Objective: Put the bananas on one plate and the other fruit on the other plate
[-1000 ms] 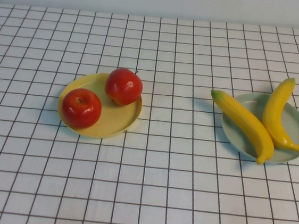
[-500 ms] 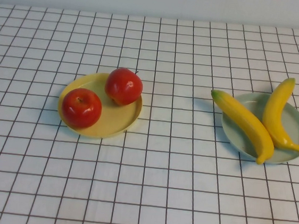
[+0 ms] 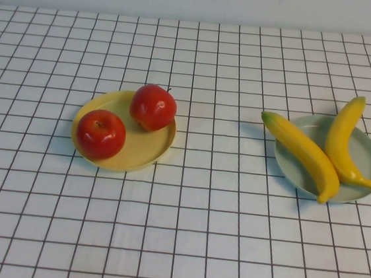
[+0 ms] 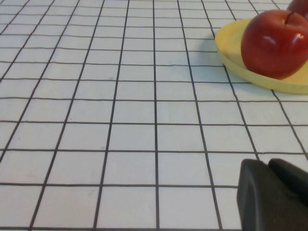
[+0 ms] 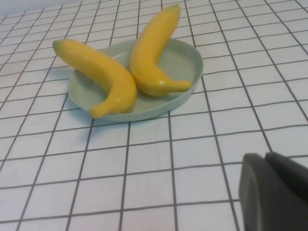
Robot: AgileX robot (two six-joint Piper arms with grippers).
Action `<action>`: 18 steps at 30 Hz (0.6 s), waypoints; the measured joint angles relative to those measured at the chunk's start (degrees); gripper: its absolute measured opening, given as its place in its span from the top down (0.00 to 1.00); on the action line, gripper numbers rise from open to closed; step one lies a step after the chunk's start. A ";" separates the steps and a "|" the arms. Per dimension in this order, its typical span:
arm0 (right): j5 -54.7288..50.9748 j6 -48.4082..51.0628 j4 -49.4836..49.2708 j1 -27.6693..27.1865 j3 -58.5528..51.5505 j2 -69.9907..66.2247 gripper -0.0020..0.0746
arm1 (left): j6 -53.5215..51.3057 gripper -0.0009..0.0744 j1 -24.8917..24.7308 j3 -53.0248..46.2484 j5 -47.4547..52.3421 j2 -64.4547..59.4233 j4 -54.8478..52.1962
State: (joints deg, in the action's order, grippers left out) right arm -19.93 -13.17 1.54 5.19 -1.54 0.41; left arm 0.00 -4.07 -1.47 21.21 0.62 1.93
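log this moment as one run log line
apples: both on yellow plate | bananas: both on mint plate | left gripper: shut, empty | right gripper: shut, empty | sorting looks done

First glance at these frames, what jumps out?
Two shiny red apples sit on the pale yellow plate at table left, and two yellow bananas lie side by side on the mint plate at table right, ends overhanging its rim. Both arms are pulled back out of the high view: the left gripper and the right gripper, both shut and empty, show only at the edge of their wrist views, over checked cloth.
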 joint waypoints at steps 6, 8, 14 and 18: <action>-0.25 0.08 0.00 -3.03 0.00 0.00 0.99 | 0.00 0.99 0.00 0.00 0.00 0.00 0.00; -0.35 0.08 0.00 -3.89 0.00 0.00 0.99 | 0.00 0.99 0.00 0.00 0.00 0.00 0.00; -0.47 0.08 0.00 -4.51 0.00 0.00 0.99 | 0.00 0.99 0.00 0.00 0.00 0.00 0.00; -0.47 0.08 0.00 -4.51 0.00 0.09 0.99 | 0.00 0.99 0.00 0.00 0.00 0.00 0.00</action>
State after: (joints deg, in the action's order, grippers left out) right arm -20.40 -13.09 1.54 0.67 -1.54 0.50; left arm 0.00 -4.07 -1.47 21.21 0.62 1.93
